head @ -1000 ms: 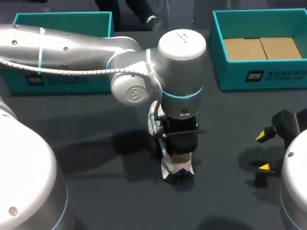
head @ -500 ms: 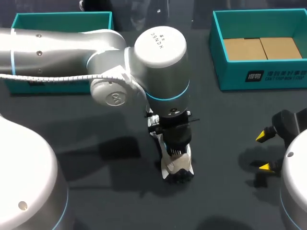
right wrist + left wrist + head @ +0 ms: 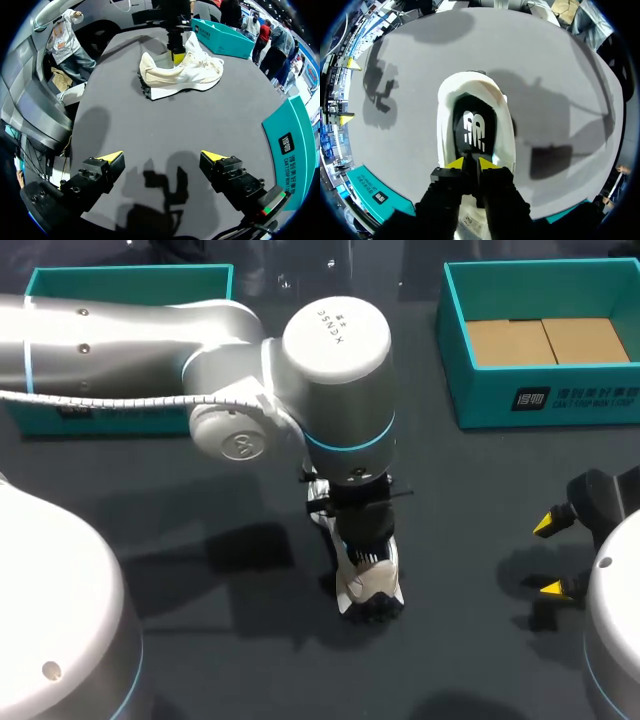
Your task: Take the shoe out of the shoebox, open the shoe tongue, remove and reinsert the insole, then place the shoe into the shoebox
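I read the left claw [image 3: 470, 164] pinched nearly closed inside the sneaker [image 3: 506, 140] mouth, hold unconfirmed; the heel lies dead ahead.

Black print, a small square mark beside two lines of characters, stands on the front wall of the right shoebox [image 3: 600, 400]. The black insole [image 3: 474, 107] inside the shoe [image 3: 447, 120] bears a white logo near its heel end. The left arm's joint cap [image 3: 335, 335] carries small dark lettering.
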Robot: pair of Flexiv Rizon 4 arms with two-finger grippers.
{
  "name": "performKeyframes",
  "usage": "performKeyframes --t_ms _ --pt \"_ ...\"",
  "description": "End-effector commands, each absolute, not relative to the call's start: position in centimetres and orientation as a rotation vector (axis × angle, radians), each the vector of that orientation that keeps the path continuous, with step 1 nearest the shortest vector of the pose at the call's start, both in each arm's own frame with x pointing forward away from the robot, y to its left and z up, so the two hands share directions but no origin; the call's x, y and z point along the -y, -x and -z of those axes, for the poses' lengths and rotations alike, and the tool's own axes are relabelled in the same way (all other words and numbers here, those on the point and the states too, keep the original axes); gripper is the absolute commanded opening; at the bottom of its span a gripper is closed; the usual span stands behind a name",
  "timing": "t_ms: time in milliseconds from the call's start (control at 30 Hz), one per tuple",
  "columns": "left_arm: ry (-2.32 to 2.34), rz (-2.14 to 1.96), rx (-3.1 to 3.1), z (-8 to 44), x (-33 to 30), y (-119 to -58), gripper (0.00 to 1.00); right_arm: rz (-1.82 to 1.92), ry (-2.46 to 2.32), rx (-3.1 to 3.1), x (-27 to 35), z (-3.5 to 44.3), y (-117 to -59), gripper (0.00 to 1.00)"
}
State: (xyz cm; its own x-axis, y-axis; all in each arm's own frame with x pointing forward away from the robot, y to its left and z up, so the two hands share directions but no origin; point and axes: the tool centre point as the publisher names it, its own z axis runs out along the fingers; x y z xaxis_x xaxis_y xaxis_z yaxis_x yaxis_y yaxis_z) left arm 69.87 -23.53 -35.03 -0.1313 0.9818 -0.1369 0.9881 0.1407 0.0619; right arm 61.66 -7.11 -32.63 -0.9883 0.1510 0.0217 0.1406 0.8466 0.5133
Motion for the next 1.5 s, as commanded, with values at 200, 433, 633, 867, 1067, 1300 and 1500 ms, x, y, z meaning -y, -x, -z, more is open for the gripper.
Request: performKeyframes --t_ms 200,433,633,867,1067,1300,1500 --pt "-1.977 0.021 -2.26 35.7 23.6 -70.2 0.43 -0.829 -0.237 -2.997 7.2 32.5 -61.4 1.0" --pt "-1.976 0.013 -2.266 35.8 23.6 -70.5 0.67 -0.829 -0.237 -2.997 7.2 32.5 -61.4 1.0" --pt "-1.986 0.017 -2.267 35.8 23.6 -70.8 0.93 -0.829 -0.237 -2.997 7.2 32.5 -61.4 1.0" --pt "-1.982 0.035 -2.278 35.5 23.7 -71.4 1.0 -0.829 -0.237 -2.997 7.2 32.5 -61.4 1.0" --pt "-1.979 0.046 -2.284 35.3 23.9 -71.7 0.91 -0.829 -0.237 -2.997 7.2 32.5 -61.4 1.0" --pt "-1.966 0.065 -2.318 35.2 23.6 -71.7 0.85 -0.829 -0.237 -2.997 7.2 32.5 -61.4 1.0" --pt "-1.937 0.105 -2.371 35.4 23.3 -71.5 0.88 -0.829 -0.237 -2.997 7.2 32.5 -61.4 1.0"
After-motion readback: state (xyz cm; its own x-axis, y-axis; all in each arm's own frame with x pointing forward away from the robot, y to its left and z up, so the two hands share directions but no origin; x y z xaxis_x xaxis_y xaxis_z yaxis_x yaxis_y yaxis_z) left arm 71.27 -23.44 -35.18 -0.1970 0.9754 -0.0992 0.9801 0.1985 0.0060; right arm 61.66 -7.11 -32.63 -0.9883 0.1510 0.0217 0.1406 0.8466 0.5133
